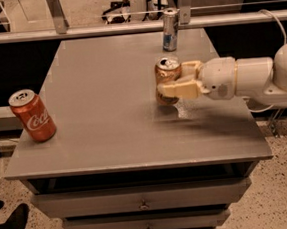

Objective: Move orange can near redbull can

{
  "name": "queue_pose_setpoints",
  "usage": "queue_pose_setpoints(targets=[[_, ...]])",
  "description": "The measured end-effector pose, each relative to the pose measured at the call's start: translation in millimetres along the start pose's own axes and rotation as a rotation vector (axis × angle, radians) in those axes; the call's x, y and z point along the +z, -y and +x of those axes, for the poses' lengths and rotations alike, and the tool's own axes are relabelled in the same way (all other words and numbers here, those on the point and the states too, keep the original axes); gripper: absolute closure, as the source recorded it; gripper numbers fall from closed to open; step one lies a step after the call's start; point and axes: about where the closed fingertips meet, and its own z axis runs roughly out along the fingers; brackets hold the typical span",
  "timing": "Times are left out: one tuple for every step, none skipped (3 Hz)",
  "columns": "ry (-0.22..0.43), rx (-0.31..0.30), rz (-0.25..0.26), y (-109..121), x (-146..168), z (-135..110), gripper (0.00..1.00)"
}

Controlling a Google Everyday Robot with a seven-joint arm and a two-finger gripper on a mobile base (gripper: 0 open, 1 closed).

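Observation:
The orange can (167, 73), golden-bronze with a silver top, is upright right of the table's middle, held a little above the surface. My gripper (172, 83) reaches in from the right and is shut on it, one cream finger (177, 90) across its front and the other behind it. The redbull can (169, 30), slim, silver and blue, stands upright at the far edge of the table, straight behind the orange can with a gap between them.
A red Coca-Cola can (32, 116) stands near the table's left edge. The grey table (101, 90) has drawers below its front. A railing and dark drop lie behind the far edge. My white arm (250, 77) spans the right side.

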Motion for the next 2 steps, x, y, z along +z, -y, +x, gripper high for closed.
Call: queue_pose_setpoints(targets=[[-0.062, -0.116, 0.112, 43.3, -36.1, -29.1, 1.00], [-0.058, -0.126, 0.124, 48.1, -40.6, -34.2, 1.00]])
